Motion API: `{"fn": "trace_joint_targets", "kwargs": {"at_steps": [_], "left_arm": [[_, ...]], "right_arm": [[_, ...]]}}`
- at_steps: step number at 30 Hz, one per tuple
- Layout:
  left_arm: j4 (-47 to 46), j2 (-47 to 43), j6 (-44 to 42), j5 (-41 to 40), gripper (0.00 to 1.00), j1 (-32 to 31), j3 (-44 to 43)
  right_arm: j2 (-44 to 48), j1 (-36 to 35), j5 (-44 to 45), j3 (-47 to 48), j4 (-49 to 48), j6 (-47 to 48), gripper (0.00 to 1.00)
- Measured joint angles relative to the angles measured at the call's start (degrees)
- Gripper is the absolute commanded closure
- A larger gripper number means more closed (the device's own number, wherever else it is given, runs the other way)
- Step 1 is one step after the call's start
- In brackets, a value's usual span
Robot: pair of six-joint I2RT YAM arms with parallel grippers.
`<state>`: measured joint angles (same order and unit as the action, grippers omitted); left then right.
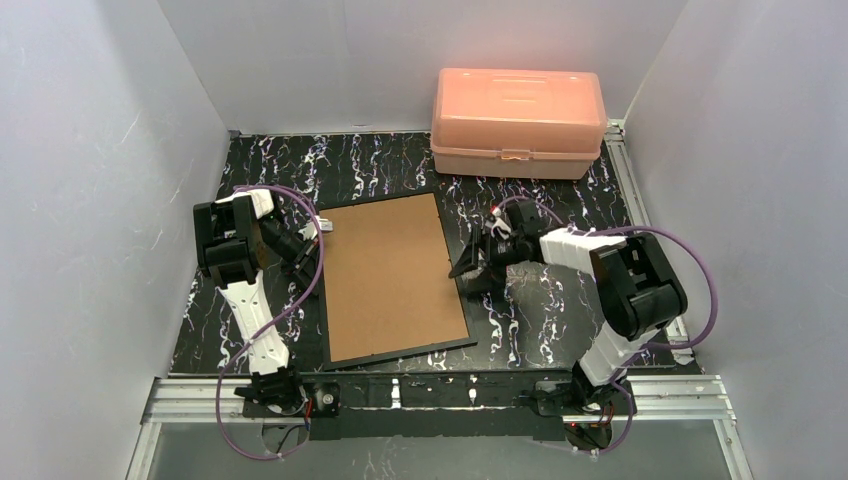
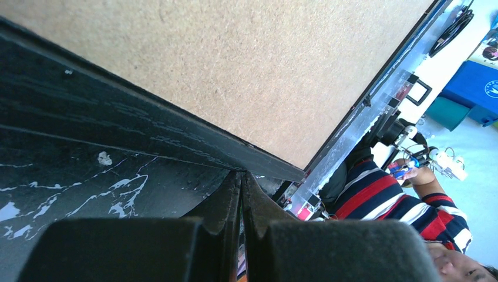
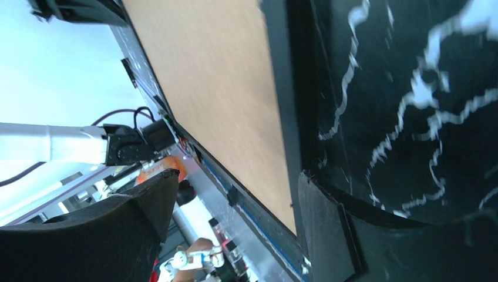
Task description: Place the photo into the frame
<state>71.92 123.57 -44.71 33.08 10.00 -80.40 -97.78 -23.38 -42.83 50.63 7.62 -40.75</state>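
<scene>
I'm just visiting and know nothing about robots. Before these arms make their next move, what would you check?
1. The frame lies flat, brown back up: ok.
2. The photo is in sight: not ok, no view shows it.
3. The right pincer is open at the frame's right edge: ok.
4. The left pincer is shut at its left edge: ok.
5. The pink box stands apart from the frame: ok.
6. The photo already sits under the back: cannot tell.
</scene>
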Motion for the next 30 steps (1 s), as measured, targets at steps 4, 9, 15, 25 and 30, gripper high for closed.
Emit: {"fn": "trace_joint_targets", "kwargs": {"at_steps": [4, 9, 15, 25, 30], "left_arm": [[-0.11, -0.07, 0.00, 0.02, 1.00, 0.00, 0.00], [-0.20, -0.13, 0.00, 0.02, 1.00, 0.00, 0.00], [-0.22, -0.13, 0.02, 0.02, 1.00, 0.00, 0.00], [-0.24, -0.15, 0.00, 0.02, 1.00, 0.00, 0.00], [-0.28, -0.17, 0.00, 0.02, 1.00, 0.00, 0.00]], "right_arm": [[1.99, -0.26, -0.13, -5.29, 0.90, -1.11, 0.19], [5.70, -0.33, -0.42, -8.15, 1.38, -2.36, 0.20], [9.11, -0.33, -0.52, -8.35, 1.16, -3.41, 0.22], [6.60, -1.97, -0.61, -8.37, -3.04, -5.66, 0.24], [5.14, -2.58, -0.55, -8.98, -4.13, -5.81, 0.24]]}}
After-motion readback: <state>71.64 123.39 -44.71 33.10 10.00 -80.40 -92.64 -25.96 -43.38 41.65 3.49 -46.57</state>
